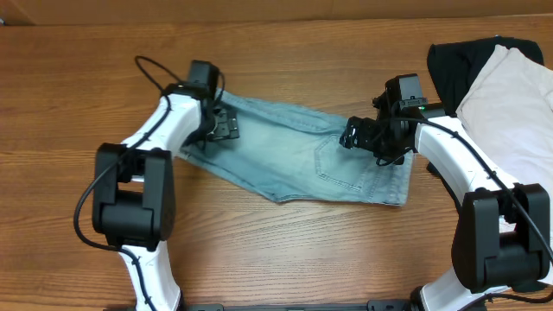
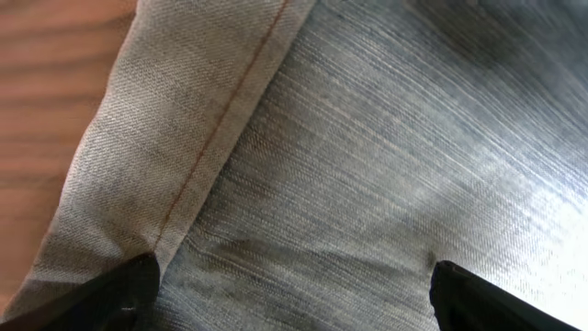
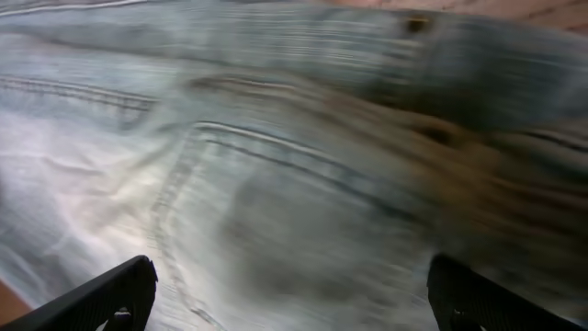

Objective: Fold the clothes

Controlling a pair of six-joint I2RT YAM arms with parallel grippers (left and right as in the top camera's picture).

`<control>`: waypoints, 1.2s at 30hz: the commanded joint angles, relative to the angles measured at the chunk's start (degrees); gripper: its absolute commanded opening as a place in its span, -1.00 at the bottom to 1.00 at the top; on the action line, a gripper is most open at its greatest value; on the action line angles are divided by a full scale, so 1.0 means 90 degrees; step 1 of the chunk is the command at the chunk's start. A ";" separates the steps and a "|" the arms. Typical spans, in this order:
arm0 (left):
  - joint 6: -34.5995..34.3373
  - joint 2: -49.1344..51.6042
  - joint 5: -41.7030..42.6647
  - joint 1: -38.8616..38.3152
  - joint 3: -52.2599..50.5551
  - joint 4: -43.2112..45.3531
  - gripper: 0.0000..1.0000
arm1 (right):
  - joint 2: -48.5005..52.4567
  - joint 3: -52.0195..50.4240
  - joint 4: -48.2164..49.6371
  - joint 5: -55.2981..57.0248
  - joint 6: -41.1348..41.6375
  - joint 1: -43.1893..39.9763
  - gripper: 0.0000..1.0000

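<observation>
While left gripper (image 1: pixel 223 130) sits over the shorts (image 1: pixel 294 160) hem (image 2: pixel 184 156) and right gripper (image 1: pixel 352 136) over the pocket (image 3: pixel 276 211), you have both spread wide, gripping nothing.

Wooden surface (image 1: pixel 276 259), brown grain. Cream-beige trousers (image 1: pixel 514 112), heaped at the right edge. Black garment (image 1: pixel 449 69), touching the trousers, partly under them.

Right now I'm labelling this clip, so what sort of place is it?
Likely a robot lab workbench: two robot arms at a wooden table, denim shorts laid flat, cream garment piled nearby.
</observation>
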 commanded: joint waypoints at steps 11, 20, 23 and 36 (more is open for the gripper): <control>-0.0661 0.0639 0.0532 0.1865 -0.0534 -0.0843 1.00 | -0.0163 0.0906 -0.0600 0.0066 -0.0420 -0.0017 0.97; -0.0661 0.0639 0.1061 0.2669 -0.0532 -0.0857 0.99 | -0.0158 0.1326 -0.1554 0.0061 -0.0799 -0.0019 1.00; -0.0644 0.0612 0.1022 0.2756 -0.0503 -0.0831 1.00 | -0.0158 0.1324 -0.1734 0.0063 -0.0889 -0.0019 1.00; -0.0175 -0.1180 0.0988 0.2004 0.0335 -0.0867 1.00 | -0.0134 0.0342 -0.1144 -0.0639 -0.1260 -0.0017 0.78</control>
